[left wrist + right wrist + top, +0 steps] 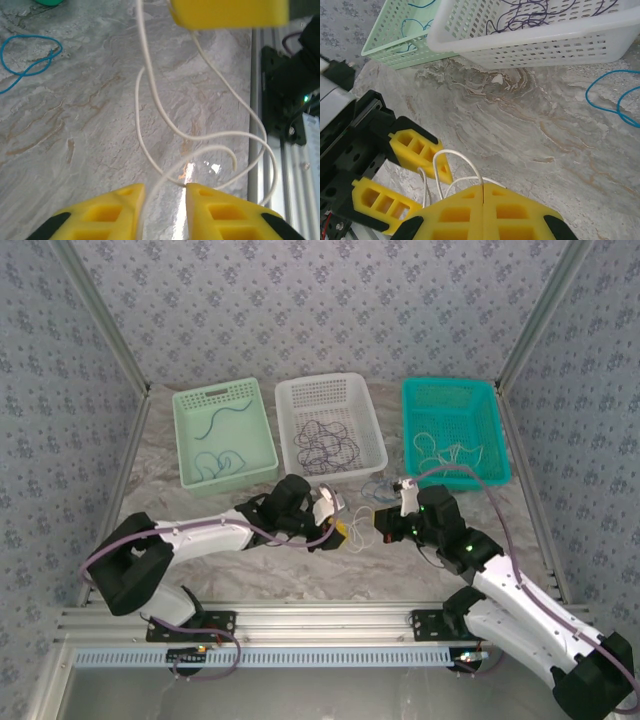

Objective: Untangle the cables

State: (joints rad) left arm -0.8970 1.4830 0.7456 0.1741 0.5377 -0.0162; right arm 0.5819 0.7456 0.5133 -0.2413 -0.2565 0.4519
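A thin white cable [360,535] lies in loops on the marbled table between my two grippers. My right gripper [483,189] is shut on one strand of it, and the cable [453,151] arches up out of the seam between the yellow fingers. My left gripper [165,192] faces it from the left. Its yellow fingers stand a little apart, and a white cable [217,134] strand runs through the gap beside the left finger. A blue cable [378,490] curls loose on the table just behind the grippers, and it also shows as the blue cable [610,95] in the right wrist view.
Three baskets stand in a row at the back. A light green basket [190,400] holds blue cables, a white basket [375,425] holds dark cables, and a teal basket [498,440] holds pale cables. The aluminium rail [320,625] runs along the near edge.
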